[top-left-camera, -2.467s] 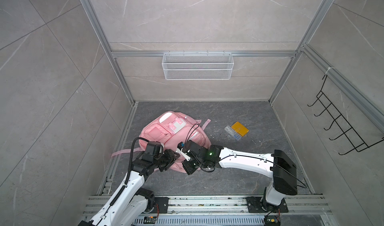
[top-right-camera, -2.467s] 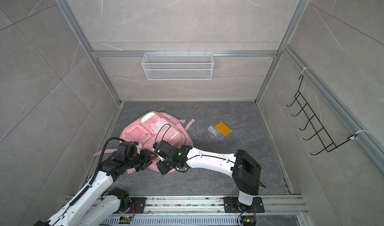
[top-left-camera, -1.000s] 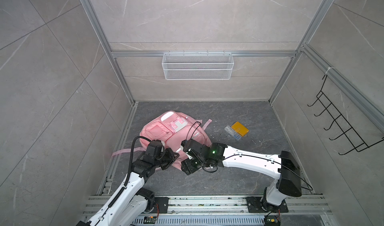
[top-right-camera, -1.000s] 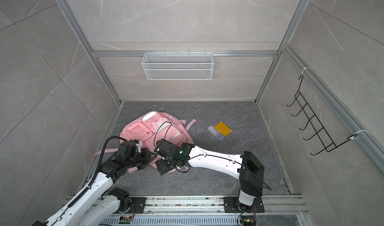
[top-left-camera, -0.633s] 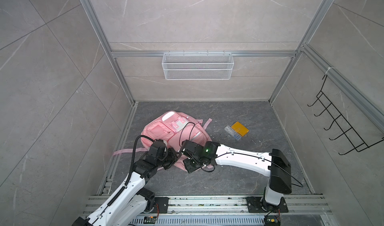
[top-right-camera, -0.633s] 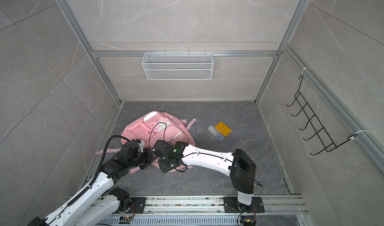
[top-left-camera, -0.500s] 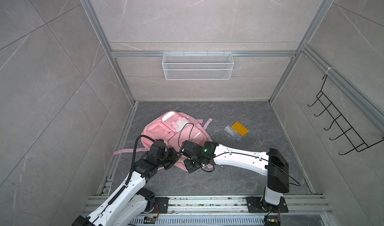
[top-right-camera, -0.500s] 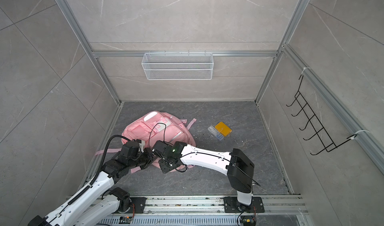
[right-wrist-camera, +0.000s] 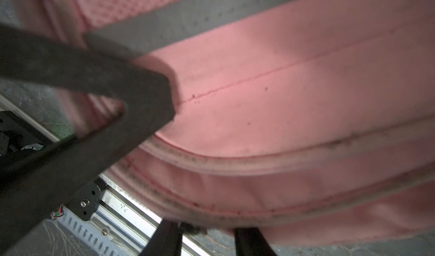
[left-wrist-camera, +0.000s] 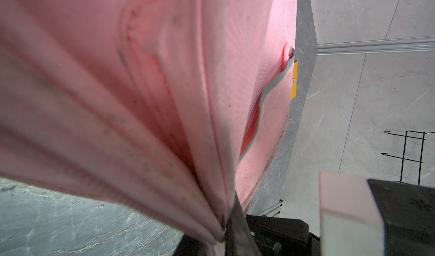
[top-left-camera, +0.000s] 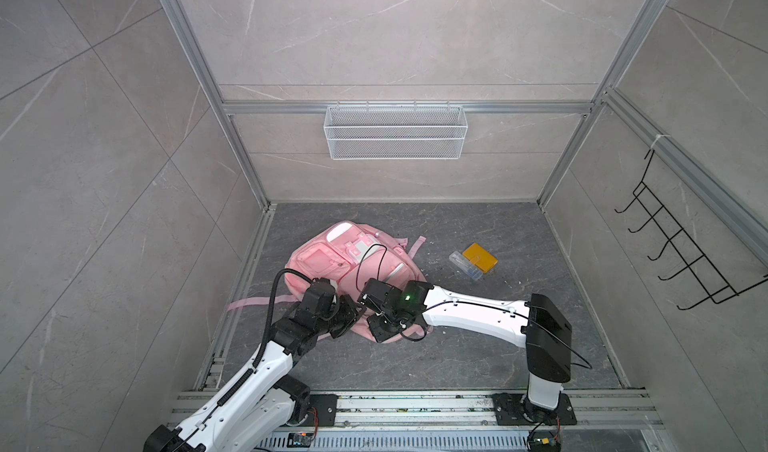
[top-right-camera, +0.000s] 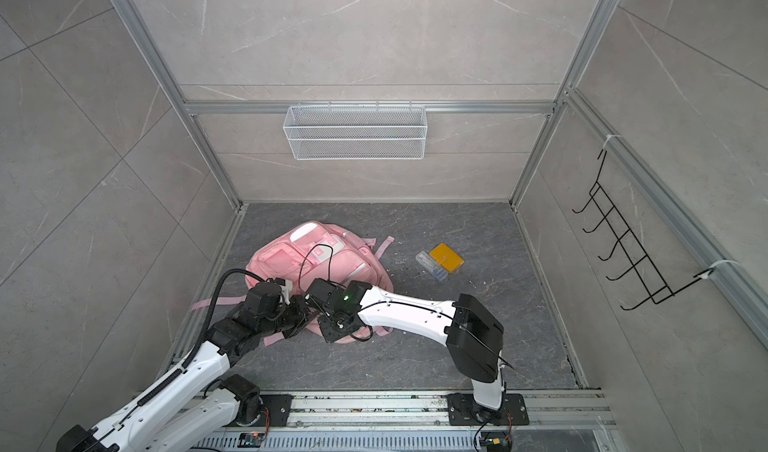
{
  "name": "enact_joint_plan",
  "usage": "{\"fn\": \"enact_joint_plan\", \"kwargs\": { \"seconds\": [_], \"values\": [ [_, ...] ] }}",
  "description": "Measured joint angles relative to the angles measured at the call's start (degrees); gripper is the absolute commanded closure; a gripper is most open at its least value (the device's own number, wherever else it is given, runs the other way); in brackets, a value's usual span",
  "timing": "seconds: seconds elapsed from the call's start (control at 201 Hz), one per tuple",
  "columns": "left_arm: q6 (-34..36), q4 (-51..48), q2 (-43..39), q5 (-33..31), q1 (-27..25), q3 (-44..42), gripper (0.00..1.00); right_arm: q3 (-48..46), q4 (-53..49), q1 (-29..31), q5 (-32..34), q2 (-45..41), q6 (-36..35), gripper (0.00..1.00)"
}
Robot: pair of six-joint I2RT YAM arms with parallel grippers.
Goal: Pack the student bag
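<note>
Contents of the floor, near edge to far:
- Grippers, 2. Left gripper (top-left-camera: 352,309) is clamped on a fold of pink fabric at the bag's near end. Right gripper (right-wrist-camera: 207,233) has its fingers either side of the bag's zip edge; a firm hold cannot be told.
- Student bag (top-left-camera: 332,258), 1, pink, left of the floor's centre.
- Orange box (top-left-camera: 481,257), 1, touching clear case (top-left-camera: 465,265), 1; right of the bag, apart from it.
- Wire basket (top-left-camera: 395,131), 1, back wall.
- Hook rack (top-left-camera: 681,254), 1, right wall.
</note>
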Motion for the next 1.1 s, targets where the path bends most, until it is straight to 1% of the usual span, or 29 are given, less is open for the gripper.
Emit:
{"fn": "enact_joint_plan", "kwargs": {
  "seconds": [0.125, 0.284, 0.384, 0.588, 0.747, 0.827, 0.897, 1.006, 1.096],
  "values": [
    [0.0, 0.3, 0.0, 0.0, 0.0, 0.0, 1.0, -0.1, 0.7, -0.3, -0.4, 0.0, -0.6, 0.77],
    [0.0, 0.5, 0.1, 0.0, 0.0, 0.0, 1.0, -1.1, 2.7, -0.3, -1.3, 0.0, -1.4, 0.89],
    [0.0, 0.3, 0.2, 0.0, 0.0, 0.0, 1.0, -2.5, 4.3, -0.3, -1.4, -0.4, -1.3, 1.0],
    [0.1, 0.3, 0.5, 0.1, -0.4, 0.9, 1.0, -6.7, 7.3, -0.5, -0.3, -4.3, -1.2, 1.0],
    [0.7, 0.1, 0.7, 0.0, -0.7, 2.2, 1.0, -11.0, 8.9, -1.7, 0.5, -9.4, 0.5, 1.0],
    [2.0, -1.6, 0.7, -0.8, -0.9, 3.3, 1.0, -13.7, 8.4, -3.6, 0.6, -12.4, 1.6, 1.0],
    [3.5, -3.7, 0.7, -1.4, -0.9, 4.1, 1.0, -15.6, 6.9, -6.7, 1.1, -14.2, 1.8, 1.0],
    [5.0, -5.6, 0.4, -1.6, -1.0, 4.6, 1.0, -16.4, 5.2, -11.2, 0.9, -14.6, 1.7, 1.0],
    [6.0, -6.7, -0.3, -1.6, -1.0, 4.6, 1.0, -17.2, 4.5, -13.4, 0.6, -15.3, 1.3, 1.0]
  ]
}}
